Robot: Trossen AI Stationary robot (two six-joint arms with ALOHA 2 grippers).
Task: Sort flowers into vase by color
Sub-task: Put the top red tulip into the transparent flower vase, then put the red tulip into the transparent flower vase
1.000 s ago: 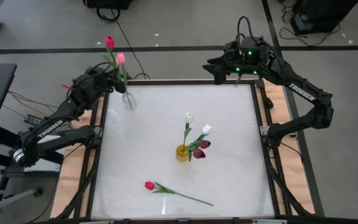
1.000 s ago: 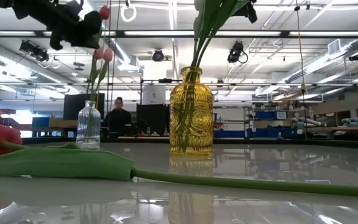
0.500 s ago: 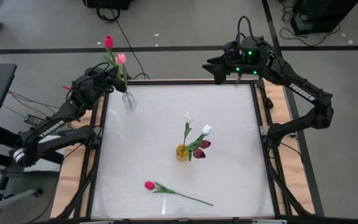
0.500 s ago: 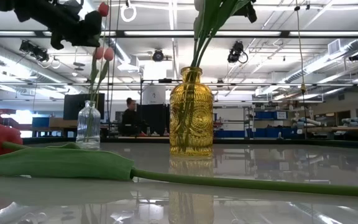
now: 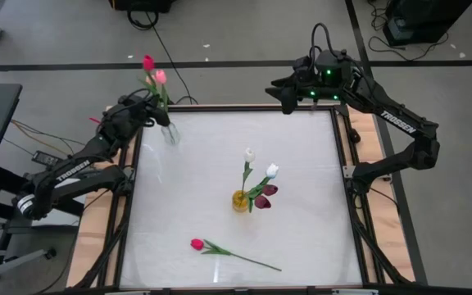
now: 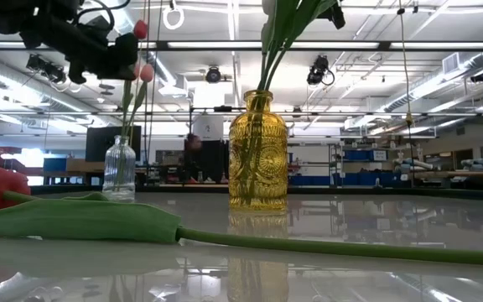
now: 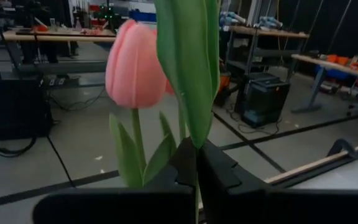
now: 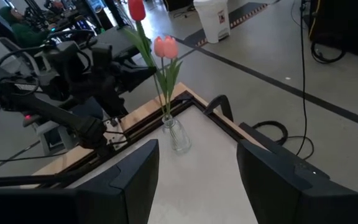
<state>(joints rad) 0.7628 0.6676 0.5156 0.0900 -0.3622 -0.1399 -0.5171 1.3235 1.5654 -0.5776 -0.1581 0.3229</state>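
A red tulip (image 5: 147, 62) and two pink tulips (image 5: 160, 77) stand in a clear glass vase (image 5: 170, 133) at the table's far left corner. My left gripper (image 5: 144, 111) is beside them, above the vase, shut on the red tulip's green stem. A yellow glass vase (image 5: 240, 200) mid-table holds two white tulips (image 5: 272, 170) and two dark purple ones (image 5: 267, 191). Another red tulip (image 5: 197, 244) lies flat on the table near the front edge. My right gripper (image 5: 284, 99) waits open over the far edge. My left gripper pinches the red tulip's stem and leaf (image 7: 191, 134) between its two fingers, partway up, coming level from the table's left side and lying across the stem. The tulip stands about upright, with its lower stem (image 8: 165, 106) running down into the clear vase's neck.
The lying tulip's long stem (image 5: 248, 260) stretches toward the near right. White table surface (image 5: 187, 188) lies bare between the two vases. A wooden frame (image 5: 347, 147) rims the table. A person (image 6: 193, 155) moves in the room behind.
My left gripper has sunk a little, toward the clear vase, staying shut. The red tulip has come down with it, its head now lower and closer to the pink ones.
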